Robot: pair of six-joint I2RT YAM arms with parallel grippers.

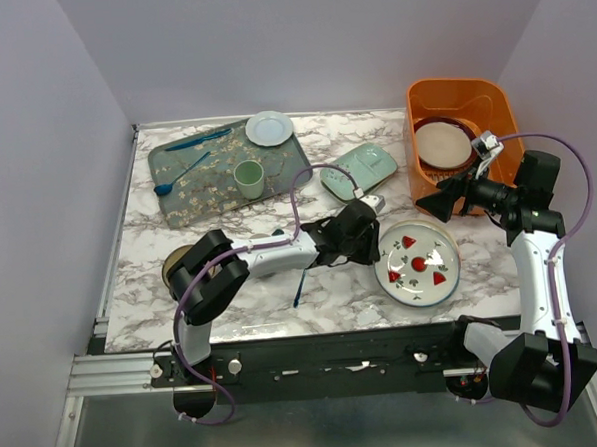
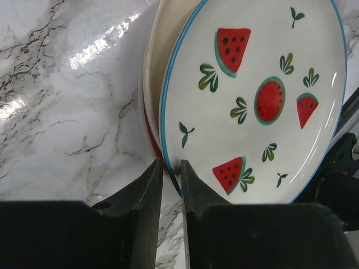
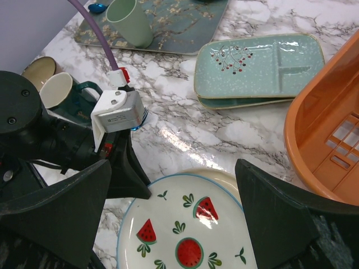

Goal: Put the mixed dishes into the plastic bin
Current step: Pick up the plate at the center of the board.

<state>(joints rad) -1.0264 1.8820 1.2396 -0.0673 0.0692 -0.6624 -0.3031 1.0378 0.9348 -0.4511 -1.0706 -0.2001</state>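
The white plate with watermelon marks (image 1: 418, 262) tops a small stack at the front right of the table; under it I see a cream plate (image 2: 154, 67) and a red rim (image 2: 150, 140). My left gripper (image 1: 378, 241) is shut on the watermelon plate's (image 2: 258, 101) blue left rim, one finger above and one below. The right gripper (image 1: 433, 204) hangs open above that plate (image 3: 190, 235), touching nothing. The orange plastic bin (image 1: 452, 85) stands at the back right with a dark-red-rimmed plate (image 1: 443, 144) inside. A pale-green divided dish (image 1: 361, 170) lies left of the bin.
A dark floral tray (image 1: 192, 194) at the back left carries a green cup (image 1: 248, 178), a small white plate (image 1: 269, 128) and a blue spoon (image 1: 181, 175). A tan bowl (image 3: 36, 70) and a dark mug (image 3: 59, 89) sit by the left arm. The bin's wall (image 3: 325, 140) is close to my right fingers.
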